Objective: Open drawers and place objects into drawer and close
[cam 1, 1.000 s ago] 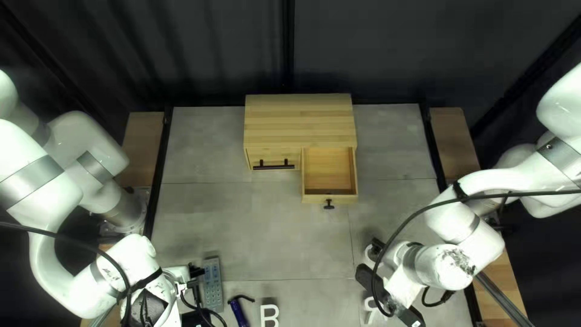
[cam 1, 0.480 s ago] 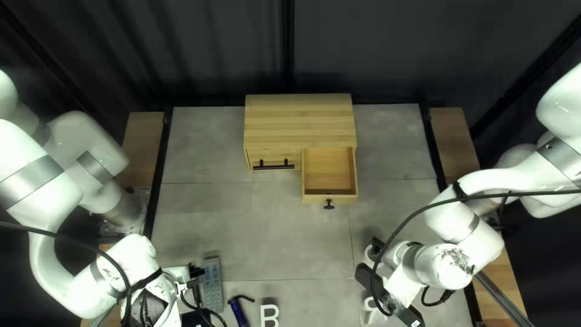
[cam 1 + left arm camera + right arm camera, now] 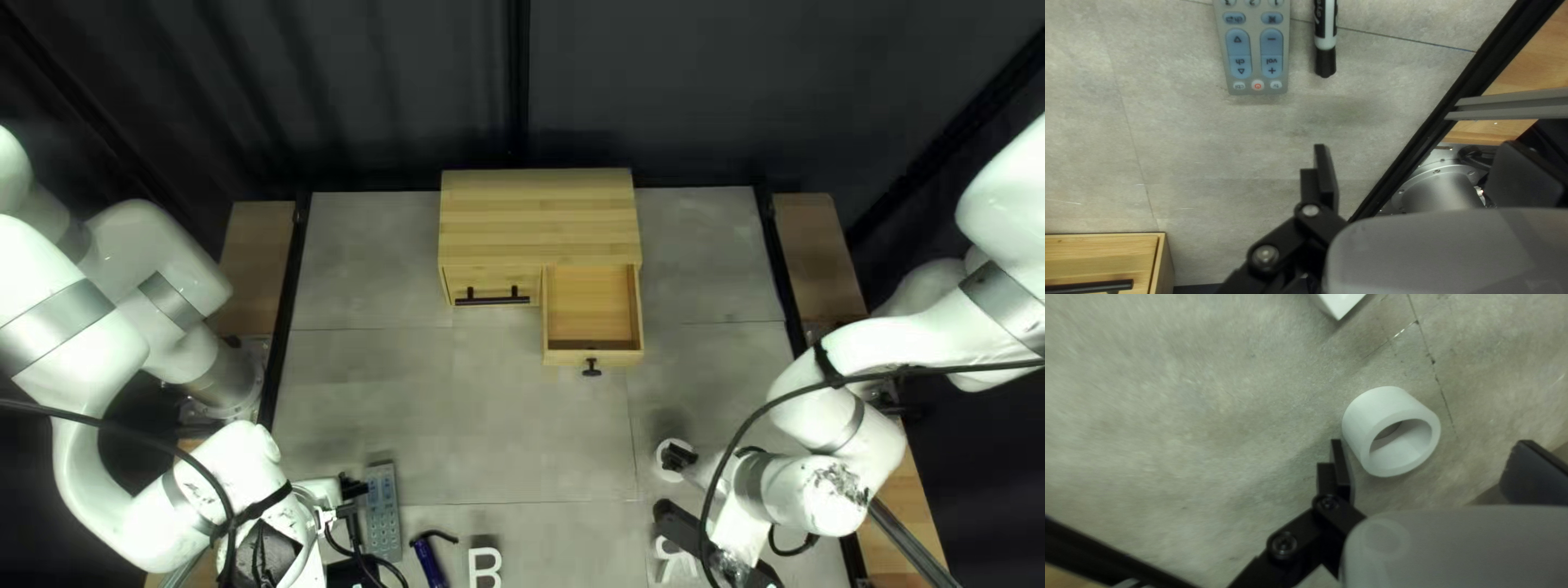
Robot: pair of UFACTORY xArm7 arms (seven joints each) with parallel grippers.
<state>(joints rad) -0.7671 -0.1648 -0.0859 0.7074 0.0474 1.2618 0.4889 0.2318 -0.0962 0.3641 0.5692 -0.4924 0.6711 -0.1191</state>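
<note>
Top left view, five o'clock: right gripper [image 3: 674,487] gapes wide near a hollow white cylinder [image 3: 1366,420]; seven o'clock, left gripper [image 3: 351,529], fingers spread.

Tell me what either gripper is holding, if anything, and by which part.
Nothing is held: the left gripper and the right gripper are open; the white ring is ungripped.

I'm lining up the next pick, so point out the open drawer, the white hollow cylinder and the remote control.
Open drawer [image 3: 561,357]: top left view, on its front panel.
White hollow cylinder [image 3: 1365,418]: right wrist view, on its outer wall.
Remote control [image 3: 1256,49]: left wrist view, between its two long blue keys.
</note>
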